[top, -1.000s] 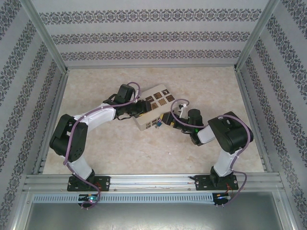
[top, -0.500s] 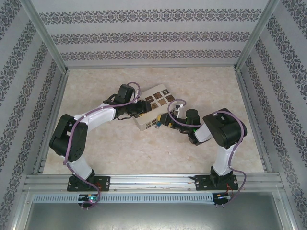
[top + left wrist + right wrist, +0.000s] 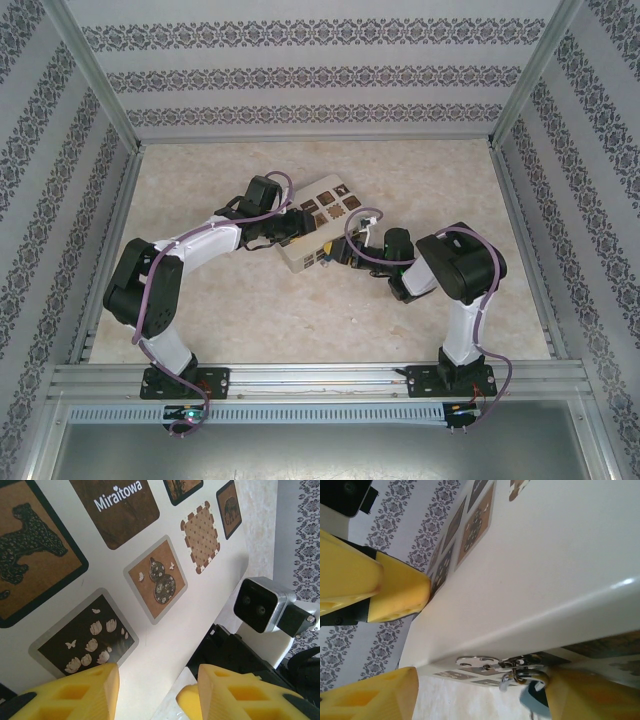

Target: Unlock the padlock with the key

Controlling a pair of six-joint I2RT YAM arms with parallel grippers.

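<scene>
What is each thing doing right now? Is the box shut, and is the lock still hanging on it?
Box: lid shut, lying on the table.
Padlock: hanging from the box's metal clasp; locked or not, I can't tell.
Left tool: jaws apart, on either side of the box's edge.
Right tool: jaws apart, right at the padlock.

Box [image 3: 318,224] sits mid-table [image 3: 250,330], between both arms. Left gripper [image 3: 293,232] lies against its left side; right gripper [image 3: 340,252] at its near right face. Padlock [image 3: 532,692] hangs from hasp [image 3: 492,664] on that face, beside a right finger [image 3: 585,692].
</scene>
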